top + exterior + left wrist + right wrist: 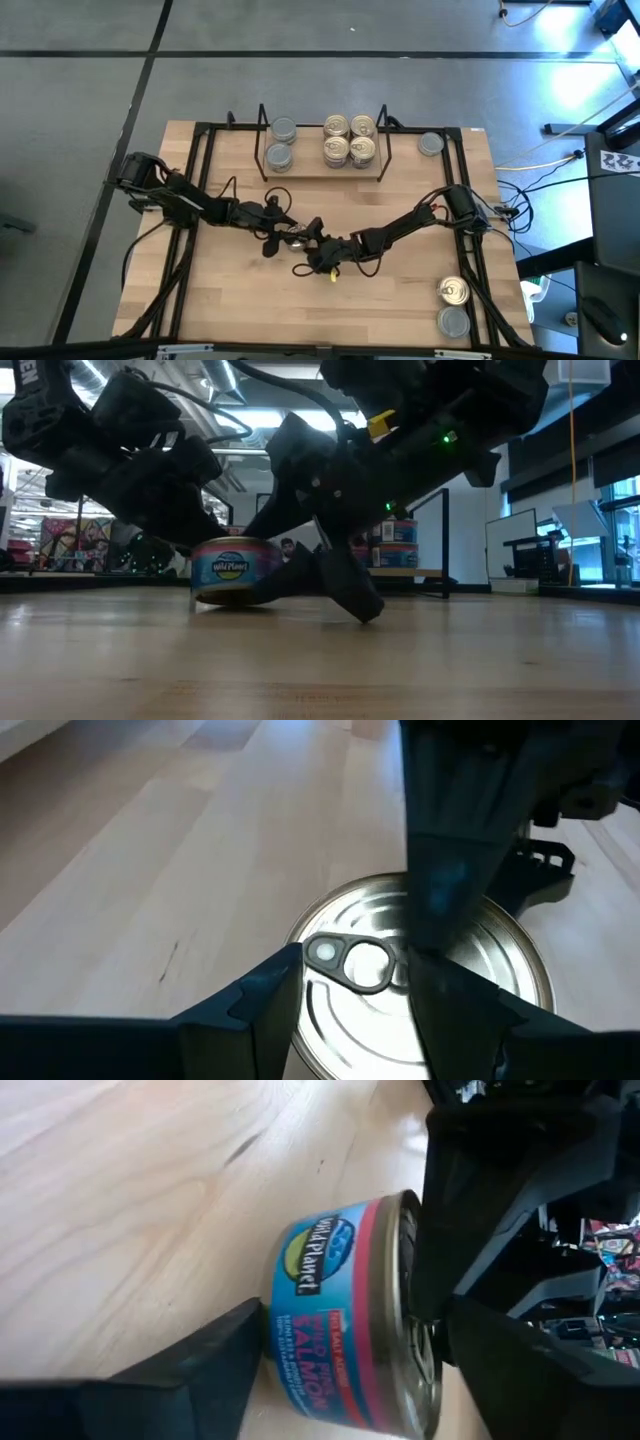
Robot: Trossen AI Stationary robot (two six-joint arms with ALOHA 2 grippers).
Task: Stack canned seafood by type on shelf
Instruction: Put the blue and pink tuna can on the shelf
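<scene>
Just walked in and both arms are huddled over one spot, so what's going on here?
Both arms meet over one salmon can at mid-table. The left claw straddles its pull-tab top from above, and the right claw brackets it from the side, so it looks like a handover. The can is held up off the table. The shelf at the back already holds two grey-topped cans and four gold-topped ones. Three more cans wait on the table's right side.
</scene>
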